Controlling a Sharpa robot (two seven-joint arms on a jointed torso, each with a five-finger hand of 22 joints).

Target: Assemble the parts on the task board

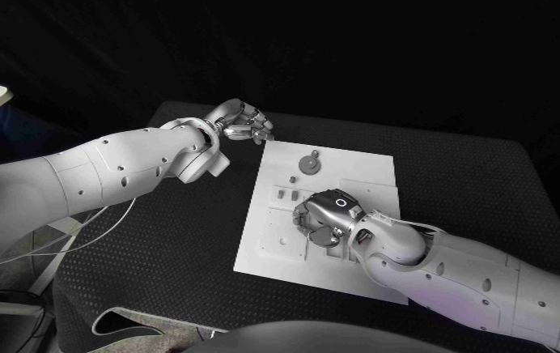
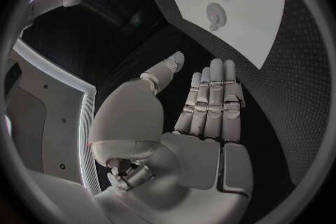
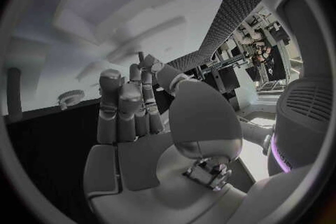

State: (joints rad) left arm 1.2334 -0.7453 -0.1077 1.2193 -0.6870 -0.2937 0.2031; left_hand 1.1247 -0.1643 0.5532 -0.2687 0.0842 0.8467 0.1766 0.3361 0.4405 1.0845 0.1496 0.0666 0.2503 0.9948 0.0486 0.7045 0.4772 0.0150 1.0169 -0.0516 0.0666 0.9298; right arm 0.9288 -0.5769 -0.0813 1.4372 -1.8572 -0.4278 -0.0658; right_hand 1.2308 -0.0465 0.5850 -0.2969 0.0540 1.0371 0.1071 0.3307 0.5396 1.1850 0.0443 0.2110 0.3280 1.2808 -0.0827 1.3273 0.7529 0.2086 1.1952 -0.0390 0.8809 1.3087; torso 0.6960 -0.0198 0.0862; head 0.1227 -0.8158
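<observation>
The white task board [image 1: 362,173] lies in the middle of the black table. A round grey part [image 1: 313,162] with a small knob sits near the board's far edge; the left wrist view shows this round part [image 2: 215,13] too. My right hand [image 1: 325,217] hovers palm down over the board's middle. Its fingers [image 3: 122,106] are curled in under the palm, the thumb close beside them, and they seem to grip something. A small toothed part [image 3: 70,98] lies on the board beyond the right hand. My left hand [image 1: 240,121] hangs off the board's far left corner, fingers [image 2: 210,101] partly curled and holding nothing.
Small rectangular blocks stand on the board to the left of my right hand. Black table surface [image 1: 163,240] surrounds the board on every side. Loose cables [image 1: 82,231] hang at the table's left edge.
</observation>
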